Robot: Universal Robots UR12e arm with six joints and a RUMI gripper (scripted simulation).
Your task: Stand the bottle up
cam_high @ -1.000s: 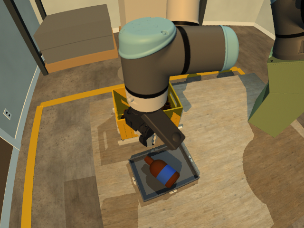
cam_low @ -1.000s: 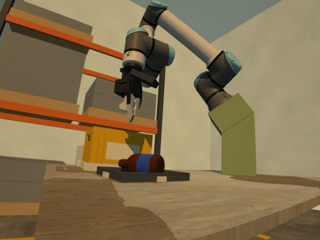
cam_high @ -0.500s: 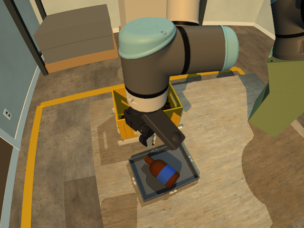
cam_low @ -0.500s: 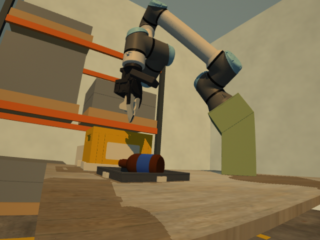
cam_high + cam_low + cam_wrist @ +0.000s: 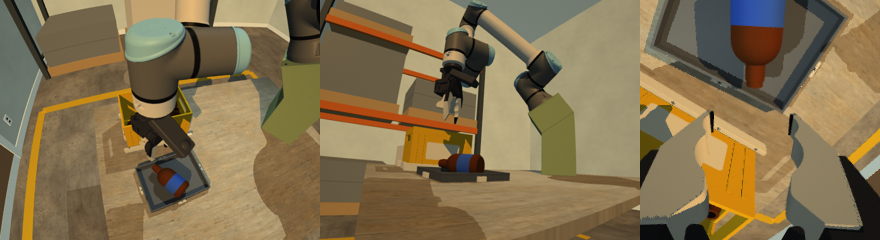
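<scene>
Legible text, brands, numbers or signs: none found. The bottle bears a plain blue label; no lettering can be read on it. The crate carries a pale, rectangular panel, with no legible marking.

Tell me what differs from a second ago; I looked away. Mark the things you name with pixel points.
The black gripper's jaws have spread apart above the crate side of the tray, with nothing between them. Nothing was grasped or released. The brown bottle with a blue band (image 5: 172, 182) (image 5: 464, 163) (image 5: 756, 42), dark shallow tray and yellow crate stayed put.
</scene>
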